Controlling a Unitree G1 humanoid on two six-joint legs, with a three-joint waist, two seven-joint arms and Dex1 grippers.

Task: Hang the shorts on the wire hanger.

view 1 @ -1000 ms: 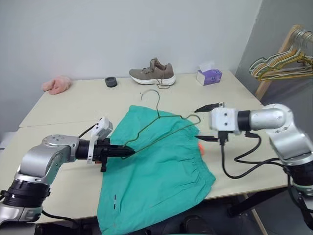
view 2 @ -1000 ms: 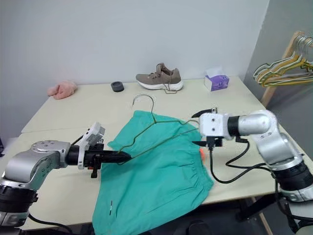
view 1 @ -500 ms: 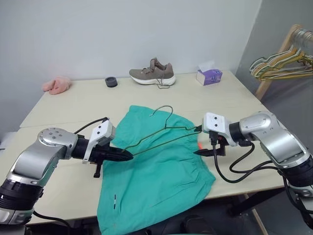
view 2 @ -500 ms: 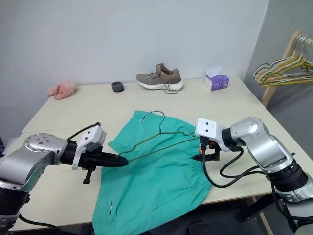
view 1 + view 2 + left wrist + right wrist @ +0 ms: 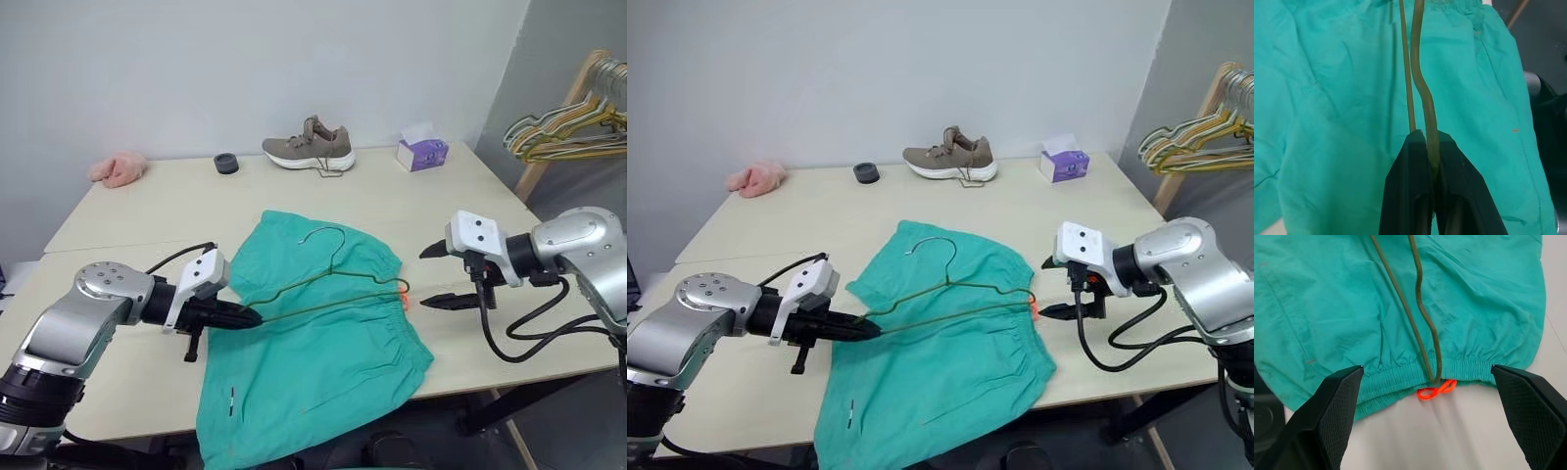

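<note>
Beige table [image 5: 127, 211] against a grey wall, with the shorts [image 5: 323, 333] spread flat near its front edge, one leg hanging over it. Hanger [image 5: 328, 284] is held in the air above the shorts, hook toward the wall, far tip over the waistband by the orange cord [image 5: 1436, 389]. Left gripper [image 5: 250, 316] is clamped on the hanger's left corner at the shorts' left side. Right gripper [image 5: 438, 277] hovers just right of the waistband, fingers spread wide, empty. Shoe [image 5: 307, 145], tissue box [image 5: 422, 151], pink cloth [image 5: 118, 168] sit beyond the shorts.

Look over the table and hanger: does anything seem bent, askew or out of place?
The wire hanger held above the shorts looks normal, its bottom wire straight and only the shoulder wire curved. A lone shoe sits on the table.
</note>
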